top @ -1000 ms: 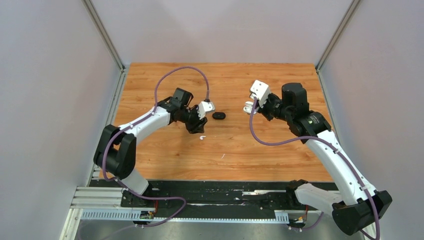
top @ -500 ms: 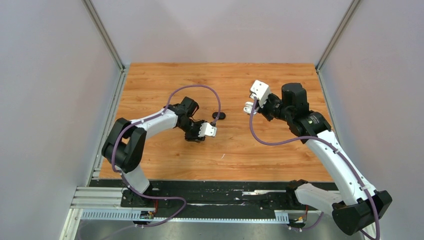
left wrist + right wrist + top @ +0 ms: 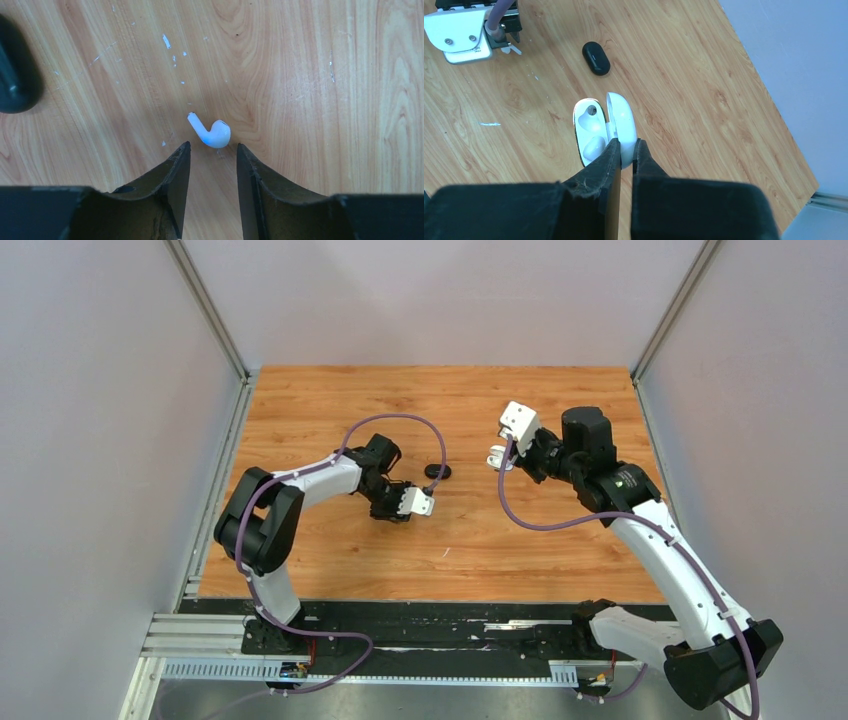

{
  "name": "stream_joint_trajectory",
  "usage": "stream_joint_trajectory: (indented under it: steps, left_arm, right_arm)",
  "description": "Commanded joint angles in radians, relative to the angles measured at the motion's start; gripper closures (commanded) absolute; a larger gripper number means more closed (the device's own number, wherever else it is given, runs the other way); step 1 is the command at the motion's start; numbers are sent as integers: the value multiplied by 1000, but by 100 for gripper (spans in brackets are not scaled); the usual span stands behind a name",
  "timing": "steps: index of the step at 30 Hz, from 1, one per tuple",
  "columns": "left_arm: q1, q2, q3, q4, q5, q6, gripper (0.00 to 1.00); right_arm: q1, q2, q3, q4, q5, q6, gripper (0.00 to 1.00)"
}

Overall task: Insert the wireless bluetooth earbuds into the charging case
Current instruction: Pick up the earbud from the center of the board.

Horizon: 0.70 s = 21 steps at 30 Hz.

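The left claw (image 3: 212, 150) hangs low over the tabletop (image 3: 325, 75), its jaws about half apart and empty. The loose earbud (image 3: 215, 134) lies at the centre of the wrist view, just beyond the tips and in line with the gap, likely set up for a pinch. The right claw (image 3: 625, 147) is clamped tight on the charging case (image 3: 596, 127) by its raised lid and holds it open mid-frame. A second earbud (image 3: 594, 146) sits inside, and the upper well is empty, presumably for the loose one.
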<state>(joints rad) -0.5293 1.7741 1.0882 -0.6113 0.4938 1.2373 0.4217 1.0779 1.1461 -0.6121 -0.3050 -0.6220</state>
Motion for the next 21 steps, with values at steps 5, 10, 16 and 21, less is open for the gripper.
stream_joint_trajectory:
  steps: [5, 10, 16, 21]
  left_arm:
    - [-25, -11, 46, -4, 6, -34, 50]
    - [-50, -11, 43, 22, -41, -122, 50]
    - [-59, 12, 51, 24, -91, -164, 52]
    - [-59, 20, 43, 34, -100, -173, 55]
  right_arm:
    - [-6, 2, 11, 32, -2, 18, 100]
    - [-6, 1, -2, 43, -4, 15, 100]
    - [-6, 1, -5, 51, -9, 12, 100]
    - [-5, -2, -8, 52, -11, 14, 100]
